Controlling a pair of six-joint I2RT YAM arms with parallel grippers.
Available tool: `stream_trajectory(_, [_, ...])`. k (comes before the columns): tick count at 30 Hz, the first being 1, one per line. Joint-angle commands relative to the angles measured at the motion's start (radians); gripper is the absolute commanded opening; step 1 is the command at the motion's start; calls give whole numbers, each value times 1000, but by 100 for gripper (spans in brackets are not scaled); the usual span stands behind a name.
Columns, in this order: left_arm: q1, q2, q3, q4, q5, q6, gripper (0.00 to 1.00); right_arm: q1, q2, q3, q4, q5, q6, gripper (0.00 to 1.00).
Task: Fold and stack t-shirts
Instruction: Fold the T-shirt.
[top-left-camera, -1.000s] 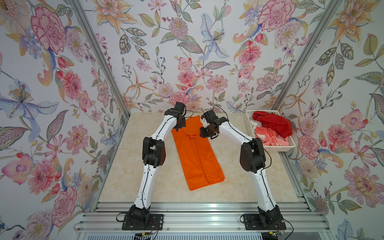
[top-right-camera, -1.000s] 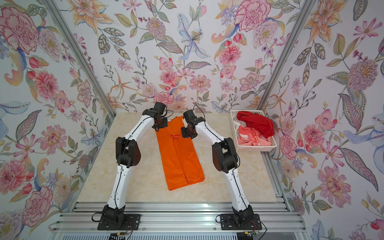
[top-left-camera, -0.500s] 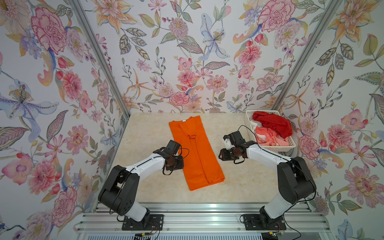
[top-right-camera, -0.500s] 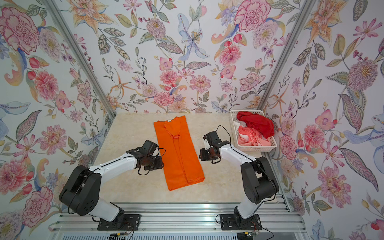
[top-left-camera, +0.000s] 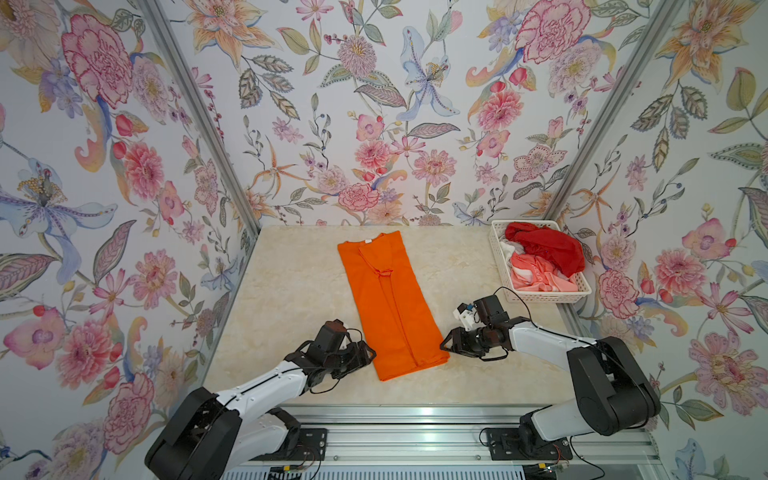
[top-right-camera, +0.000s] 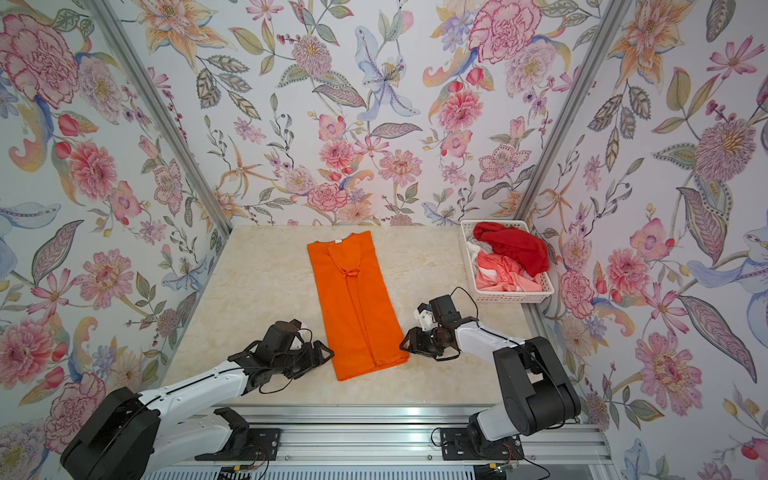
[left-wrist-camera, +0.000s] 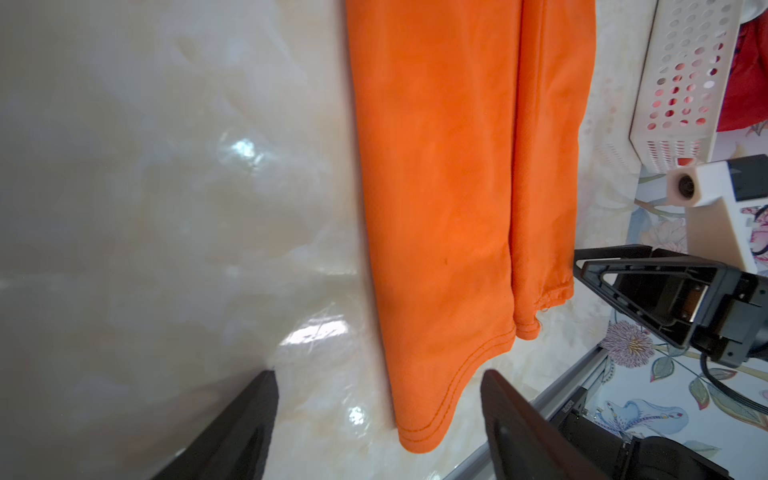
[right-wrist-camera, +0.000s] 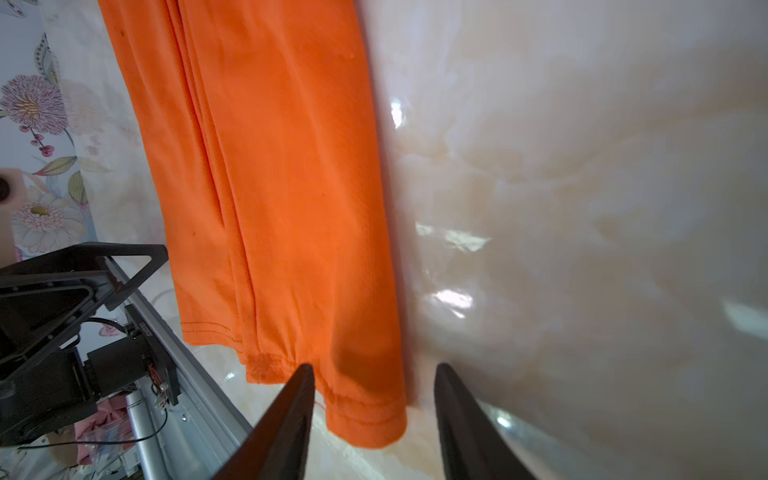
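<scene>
The orange t-shirt (top-left-camera: 388, 303) lies as a long strip on the counter (top-left-camera: 291, 282), collar at 12 o'clock, hem at 6. The left gripper (top-left-camera: 370, 354) reaches in low at its 7 o'clock corner, the right gripper (top-left-camera: 445, 341) at 5, both with jaws apart, gripping nothing. Open counter spreads toward 9; the basket (top-left-camera: 544, 296) stands at 2.

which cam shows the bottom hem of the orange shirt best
The left wrist view: the hem runs unblocked, stitching clear, both corners visible. The right wrist view shows it close too, but a pincer finger covers part. Both top views show the whole shirt, hem small.
</scene>
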Motion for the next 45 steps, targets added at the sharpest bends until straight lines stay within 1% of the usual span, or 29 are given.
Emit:
stream_trajectory(1, [-70, 114, -18, 96, 54, -78, 77, -3, 26, -19, 52, -45, 42, 49])
stream_trajectory(3, [-110, 184, 16, 98, 67, -83, 76, -3, 24, -30, 54, -51, 51, 48])
stream_trajectory(6, [-152, 252, 29, 98, 73, -106, 68, -3, 0, -51, 53, -50, 62, 46])
stream_trajectory(9, [-172, 240, -3, 93, 66, -144, 64, -3, -28, -66, 46, -42, 68, 46])
stream_trajectory(12, [-185, 170, -45, 52, 40, -175, 56, -2, -43, -78, 40, -34, 67, 43])
stream_trajectory(13, [-190, 145, -45, 7, 19, -173, 49, -2, -44, -83, 37, -32, 69, 40])
stream_trajectory(14, [-194, 122, -32, -54, -11, -161, 40, -1, -47, -87, 37, -30, 71, 35])
stream_trajectory(15, [-197, 102, -17, -108, -38, -144, 26, 2, -51, -93, 38, -24, 73, 26])
stream_trajectory(16, [-197, 91, -8, -133, -53, -133, 12, 5, -58, -99, 37, -18, 79, 13])
stream_trajectory(17, [-196, 89, 0, -140, -61, -128, 2, 9, -67, -103, 34, -13, 81, 3])
stream_trajectory(18, [-200, 97, 9, -142, -65, -120, 0, 17, -79, -108, 26, -2, 85, 0])
stream_trajectory(21, [-227, 149, 52, -146, -70, -99, 0, 51, -138, -121, -8, 41, 105, 0])
stream_trajectory(23, [-253, 152, 93, -183, -89, -78, 0, 88, -197, -129, -41, 68, 136, 0])
stream_trajectory(26, [-318, 95, 209, -398, -212, -21, 0, 188, -326, -124, -123, 153, 203, 0])
stream_trajectory(28, [-356, 38, 277, -511, -278, 7, 0, 253, -413, -109, -167, 203, 251, 0])
stream_trajectory(30, [-372, -12, 332, -583, -331, 29, 0, 290, -467, -87, -191, 240, 280, 0])
stream_trajectory(32, [-374, -47, 385, -634, -388, 53, 0, 325, -486, -53, -211, 275, 283, 0])
stream_trajectory(35, [-358, -64, 437, -666, -475, 93, 0, 330, -454, 7, -212, 323, 247, 0])
stream_trajectory(37, [-335, -37, 499, -666, -513, 116, 0, 325, -394, 56, -192, 343, 211, 0])
stream_trajectory(40, [-295, 28, 552, -665, -581, 138, 0, 311, -272, 134, -147, 378, 162, 0])
stream_trajectory(42, [-249, 79, 590, -665, -614, 159, 0, 303, -182, 187, -108, 386, 133, 0])
stream_trajectory(43, [-225, 108, 610, -664, -627, 170, 0, 262, -131, 219, -90, 380, 117, 0])
stream_trajectory(45, [-187, 158, 645, -663, -649, 198, 0, 240, -35, 292, -74, 376, 88, 0])
